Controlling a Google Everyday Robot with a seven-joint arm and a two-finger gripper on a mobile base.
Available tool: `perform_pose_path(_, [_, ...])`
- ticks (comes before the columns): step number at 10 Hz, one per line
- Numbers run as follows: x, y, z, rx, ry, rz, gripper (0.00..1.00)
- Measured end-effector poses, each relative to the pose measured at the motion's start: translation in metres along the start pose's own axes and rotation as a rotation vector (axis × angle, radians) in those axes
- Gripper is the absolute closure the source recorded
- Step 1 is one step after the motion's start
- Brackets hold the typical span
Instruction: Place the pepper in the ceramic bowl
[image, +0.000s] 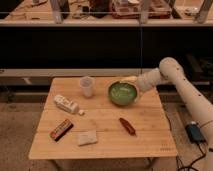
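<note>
The pepper (127, 126) is a small dark red tapered object lying on the wooden table (100, 145), right of centre toward the front. The ceramic bowl (121, 93) is round and green, with a paler inside, standing behind the pepper at the back right of the table. My gripper (131, 81) hangs at the bowl's far right rim, at the end of the white arm that reaches in from the right. It is well behind the pepper and apart from it.
A translucent white cup (87, 86) stands at the back, left of the bowl. A white bottle (67, 104) lies on its side at the left. A red-brown striped block (61, 129) and a pale square sponge (87, 138) lie near the front left. Dark shelving stands behind the table.
</note>
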Motion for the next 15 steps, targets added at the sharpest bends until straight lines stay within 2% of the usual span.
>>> perform_pose_path(4, [-0.045,0.082,-0.003,-0.303,0.041,-0.359,0.20])
perform_pose_path(5, [-0.049,0.094,-0.004,-0.343,0.044,-0.404,0.20])
perform_pose_path(6, [-0.052,0.101,-0.005,-0.369,0.044,-0.434,0.20])
perform_pose_path(9, [-0.053,0.100,0.000,-0.377,0.034,-0.481,0.20])
perform_pose_path(11, [-0.057,0.102,0.019,-0.392,0.000,-0.621,0.20])
perform_pose_path(13, [-0.061,0.109,0.043,-0.441,-0.037,-0.789,0.20])
perform_pose_path(14, [-0.061,0.112,0.048,-0.453,-0.045,-0.827,0.20])
perform_pose_path(15, [-0.062,0.113,0.049,-0.456,-0.047,-0.836,0.20])
